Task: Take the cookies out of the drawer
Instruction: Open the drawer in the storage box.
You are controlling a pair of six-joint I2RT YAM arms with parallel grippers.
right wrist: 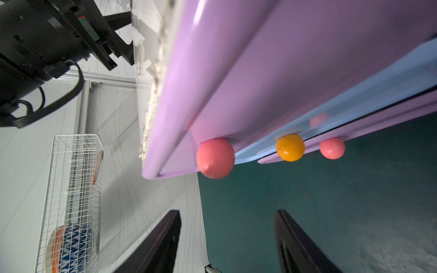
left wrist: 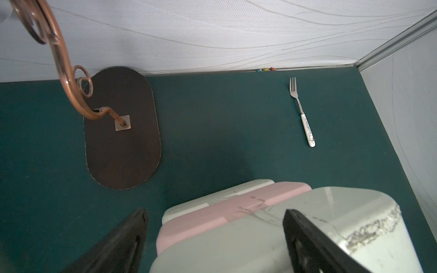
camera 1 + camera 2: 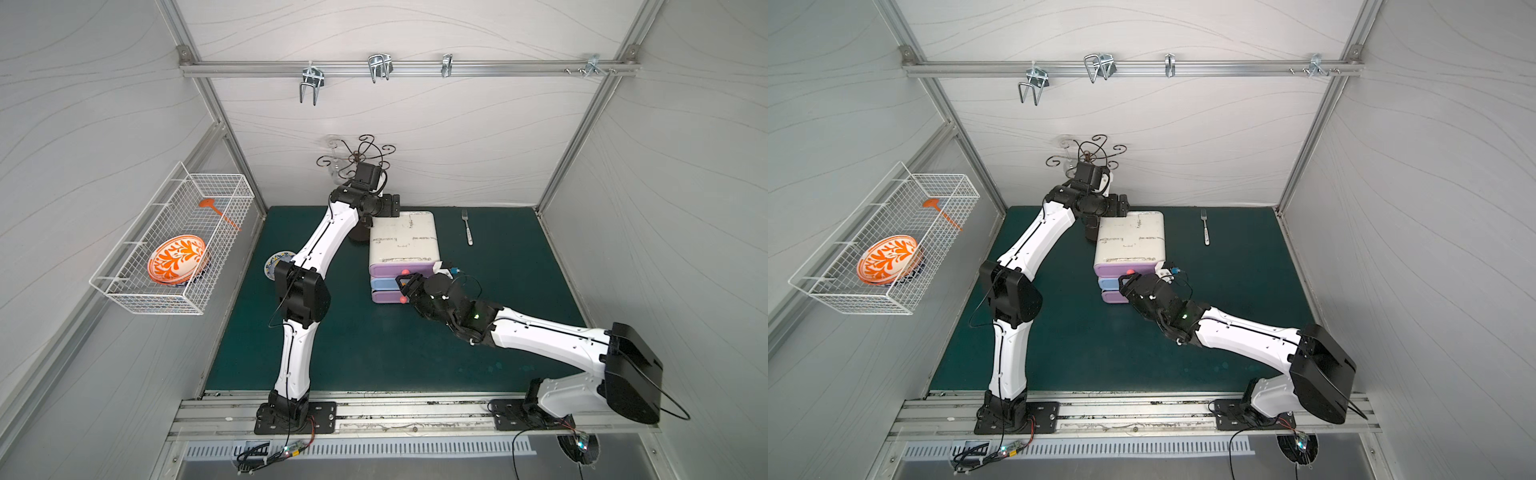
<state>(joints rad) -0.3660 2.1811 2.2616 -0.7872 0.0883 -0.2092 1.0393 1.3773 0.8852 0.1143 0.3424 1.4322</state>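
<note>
The drawer unit (image 3: 403, 239) (image 3: 1129, 237) has a white top and three shut drawers, purple, blue and purple. The cookies are hidden. My right gripper (image 3: 402, 283) (image 3: 1123, 283) (image 1: 227, 211) is open in front of the drawers, with nothing between its fingers. It stands a short way from the top purple drawer (image 1: 236, 82) and its pink knob (image 1: 215, 158) (image 3: 405, 272). The orange knob (image 1: 290, 147) and the lower pink knob (image 1: 332, 148) are beyond. My left gripper (image 3: 392, 205) (image 3: 1122, 205) (image 2: 214, 211) is open at the unit's back left corner, with one finger over the top and one beside the unit.
A fork (image 3: 468, 226) (image 2: 305, 118) lies at the back right of the green mat. A curly wire stand (image 3: 357, 156) on a dark oval base (image 2: 121, 128) stands behind the unit. A wire basket (image 3: 174, 241) on the left wall holds an orange plate. A patterned plate (image 3: 275, 262) lies under my left arm.
</note>
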